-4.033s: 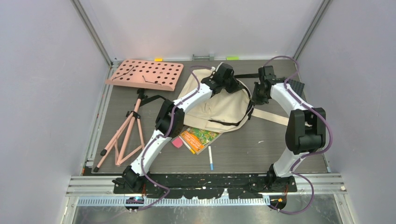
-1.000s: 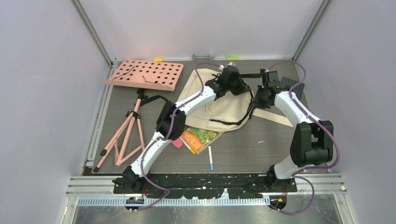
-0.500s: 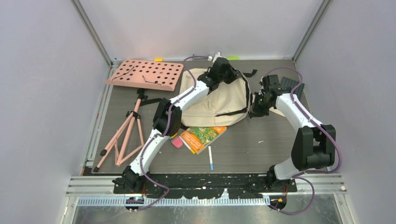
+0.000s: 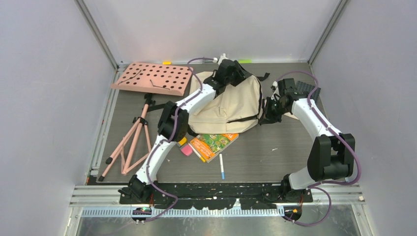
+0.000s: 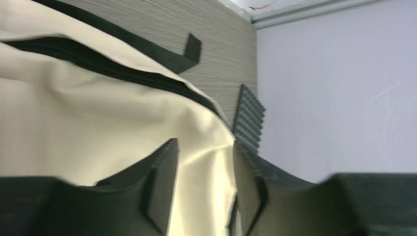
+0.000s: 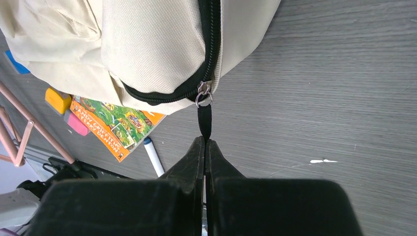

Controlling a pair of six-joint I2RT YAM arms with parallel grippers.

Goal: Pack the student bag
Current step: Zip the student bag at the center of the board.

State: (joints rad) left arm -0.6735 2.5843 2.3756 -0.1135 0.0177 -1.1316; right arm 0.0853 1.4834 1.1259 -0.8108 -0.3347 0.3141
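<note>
I see the student bag [image 4: 235, 105] at the far middle of the table [image 4: 285, 157], with its near edge just behind the picture book [image 4: 212, 144]. My left gripper [image 4: 230, 73] is at the top of the bag. In the left wrist view its fingers [image 5: 160, 182] are open over a fold of the cream fabric. My right gripper [image 6: 204, 141] is at the right side of the bag, fully closed on the black zipper pull [image 6: 204, 118], and this strap is stretched straight. A white pen [image 4: 222, 166] lies near the book.
</note>
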